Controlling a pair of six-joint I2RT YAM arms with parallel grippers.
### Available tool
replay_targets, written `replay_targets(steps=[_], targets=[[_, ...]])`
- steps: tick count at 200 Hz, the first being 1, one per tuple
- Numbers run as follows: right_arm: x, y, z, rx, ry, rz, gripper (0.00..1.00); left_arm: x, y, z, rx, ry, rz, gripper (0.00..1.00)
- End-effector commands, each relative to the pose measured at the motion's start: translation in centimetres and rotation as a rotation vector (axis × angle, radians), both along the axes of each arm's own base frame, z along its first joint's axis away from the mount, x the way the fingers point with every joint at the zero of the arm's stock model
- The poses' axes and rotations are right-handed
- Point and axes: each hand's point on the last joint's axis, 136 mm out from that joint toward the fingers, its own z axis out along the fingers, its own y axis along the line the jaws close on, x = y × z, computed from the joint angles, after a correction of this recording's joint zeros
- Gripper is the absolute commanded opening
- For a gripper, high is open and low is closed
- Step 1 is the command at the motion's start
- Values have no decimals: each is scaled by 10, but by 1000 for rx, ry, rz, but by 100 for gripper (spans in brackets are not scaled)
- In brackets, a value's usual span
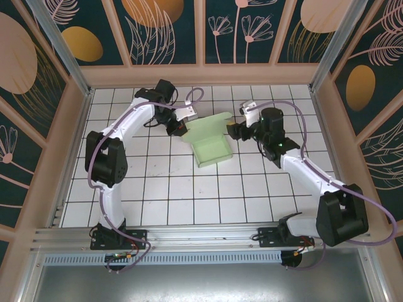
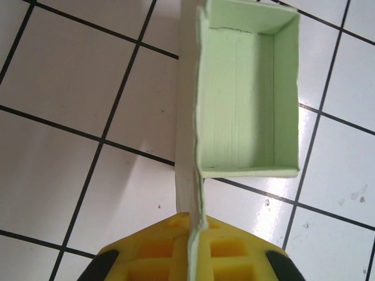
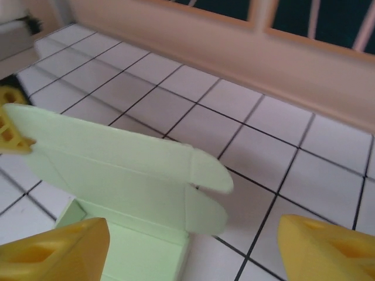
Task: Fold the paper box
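Holding: left gripper (image 1: 181,128) pinches the left end of the lid (image 1: 208,124); in the left wrist view the card runs edge-on between the yellow fingers (image 2: 155,250), which are pressed onto it.
Box (image 1: 211,148): mint-green, on the tiled table (image 1: 170,195), far of centre, between both grippers. Tray open, four walls up, inside bare.
Lid position: rises from the tray's far wall, tilted; left corner sits in the left gripper.
Tabs (image 3: 206,175): two rounded ones at the lid's right end, free.
Right gripper (image 1: 234,131): just beside the box's right side, jaws spread wide, fingers (image 3: 53,249) holding nothing; contact with the tray, cannot tell.
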Motion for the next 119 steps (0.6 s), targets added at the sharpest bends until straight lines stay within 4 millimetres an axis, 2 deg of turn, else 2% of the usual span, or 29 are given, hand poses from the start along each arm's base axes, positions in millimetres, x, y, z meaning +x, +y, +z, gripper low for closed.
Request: replay_targets(steps=[1,15,41,82,119], targets=[[-23,18,-18,-210,36,312,78,-17,-5,17,-46,-8,-64,0],[-22,13,-31,-304,122,378,78,-18,-5,14,-46,-1,-73,0],[-1,3,-27,-312,182,404,76,-18,-1,8,-21,8,-73,0],[-9,4,-39,-288,295,523,72,-18,0,6,-13,5,-71,0],[1,7,-44,-231,309,562,63,-18,-2,8,-24,7,-76,0]])
